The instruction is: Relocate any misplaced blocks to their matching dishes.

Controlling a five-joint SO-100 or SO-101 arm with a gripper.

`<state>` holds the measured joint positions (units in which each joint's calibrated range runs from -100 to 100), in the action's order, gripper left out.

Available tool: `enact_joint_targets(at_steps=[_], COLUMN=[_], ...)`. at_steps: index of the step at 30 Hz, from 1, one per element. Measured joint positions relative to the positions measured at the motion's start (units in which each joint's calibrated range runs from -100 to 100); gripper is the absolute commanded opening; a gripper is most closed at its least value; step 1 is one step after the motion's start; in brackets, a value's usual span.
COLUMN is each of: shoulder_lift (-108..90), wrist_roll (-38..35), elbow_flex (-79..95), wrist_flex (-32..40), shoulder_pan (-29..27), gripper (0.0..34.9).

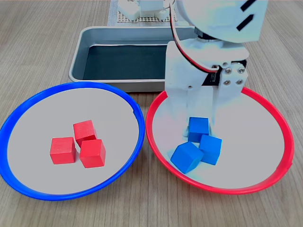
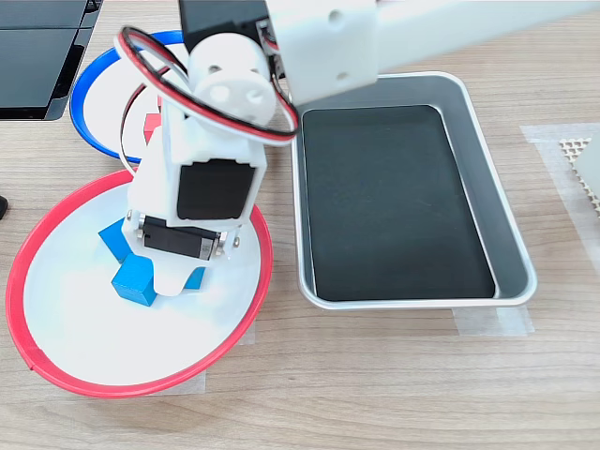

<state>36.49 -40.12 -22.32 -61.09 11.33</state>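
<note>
matte blue cubes (image 1: 199, 144) sit under the gripper (image 1: 201, 118), seemingly spread around one.

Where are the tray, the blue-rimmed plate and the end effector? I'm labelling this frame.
Tray (image 1: 90, 35): first exterior view, far left rim.
Blue-rimmed plate (image 1: 28, 123): first exterior view, bare grey centre.
End effector (image 1: 199, 120): first exterior view, between the fingertips, over a blue cube.

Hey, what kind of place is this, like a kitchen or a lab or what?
Probably a robotics lab bench: a white hobby arm over a wood-grain tabletop, with tape-fixed plates of colored cubes and a metal tray.
</note>
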Motion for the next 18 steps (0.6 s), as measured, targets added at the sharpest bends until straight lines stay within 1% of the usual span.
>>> enact_joint_targets(at_steps=[5,11,14,18], shoulder_lift=[-1.9,-11.8,-16.2,-19.0], wrist_roll=[0.7,0.7,0.7,-0.1], elbow_flex=[1.3,3.3,3.3,3.4], wrist_flex=[0.0,-2.4,-3.6,-4.7], shoulder_pan=[0.5,1.1,-0.4,-5.4], gripper=[0.4,0.4,0.4,0.4])
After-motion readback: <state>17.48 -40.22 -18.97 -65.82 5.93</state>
